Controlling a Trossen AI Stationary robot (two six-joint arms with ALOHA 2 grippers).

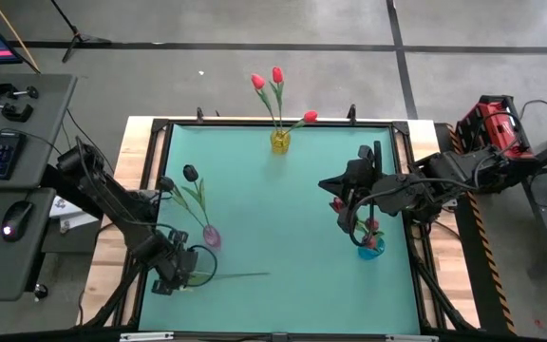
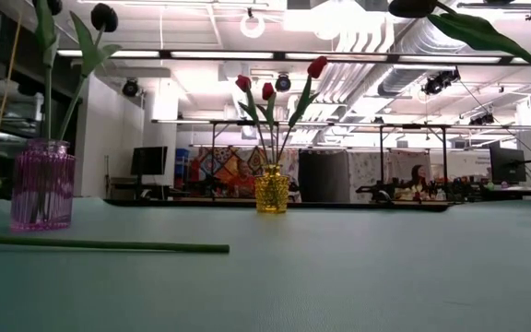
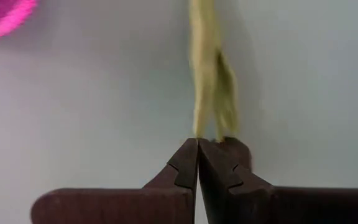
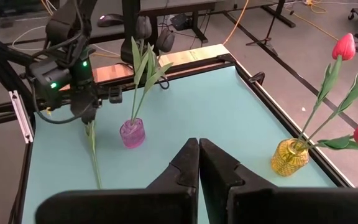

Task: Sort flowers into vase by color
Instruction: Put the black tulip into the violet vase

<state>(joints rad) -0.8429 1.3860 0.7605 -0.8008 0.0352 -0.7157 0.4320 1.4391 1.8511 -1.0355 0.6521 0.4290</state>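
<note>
My left gripper is low at the table's near left, shut on a tulip whose long green stem lies flat on the mat; its bud is hidden. The stem also shows in the low view. A pink vase just beyond holds near-black tulips. The yellow vase at the far edge holds three bright red tulips. My right gripper is shut and empty, hovering above the blue vase, which holds crimson tulips. My left gripper pinches the tulip's leafy stem part between its two fingertips. It comes from above, pointing almost straight down, across the stem. The stem runs away from the fingers toward the table's right and rests on the mat.
A dark bud and green leaf reach into the low view's top right corner; what they stand in is out of frame. Bare mat lies between the three vases. A raised black frame rims the table.
</note>
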